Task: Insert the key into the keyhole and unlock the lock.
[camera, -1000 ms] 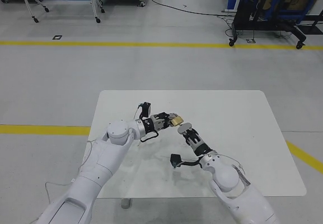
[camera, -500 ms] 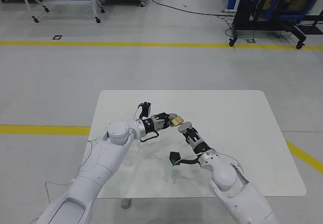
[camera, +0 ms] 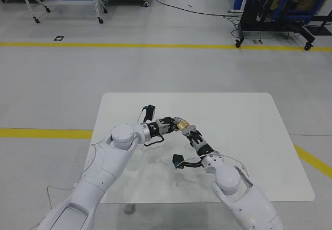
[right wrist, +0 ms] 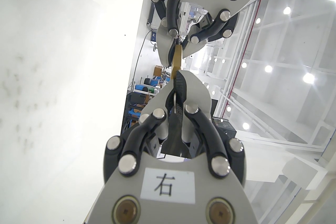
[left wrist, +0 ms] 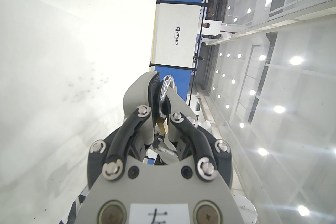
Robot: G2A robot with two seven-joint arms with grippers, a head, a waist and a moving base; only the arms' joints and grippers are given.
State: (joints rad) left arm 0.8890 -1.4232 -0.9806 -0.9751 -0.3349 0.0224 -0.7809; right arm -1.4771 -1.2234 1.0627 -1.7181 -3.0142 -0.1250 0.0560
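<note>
A brass padlock (camera: 181,123) is held above the table's middle, with my left gripper (camera: 174,122) shut on it. In the left wrist view the silver shackle (left wrist: 166,87) sits between the left gripper's (left wrist: 161,89) fingers, the brass body (left wrist: 162,127) behind it. My right gripper (camera: 189,133) is shut on a thin metal key (right wrist: 174,102). In the right wrist view my right gripper (right wrist: 179,79) touches the padlock's (right wrist: 177,59) near end, facing the left gripper (right wrist: 176,50). The key's blade is hidden by the fingers.
The white table (camera: 240,115) lies below both arms, with faint dark specks on its surface (left wrist: 86,88). Its edges are well away from the grippers. A yellow floor line (camera: 154,45) runs behind the table.
My right arm has edged slightly left, bringing the key end of its gripper closer against the padlock. The left arm has held the padlock nearly still.
</note>
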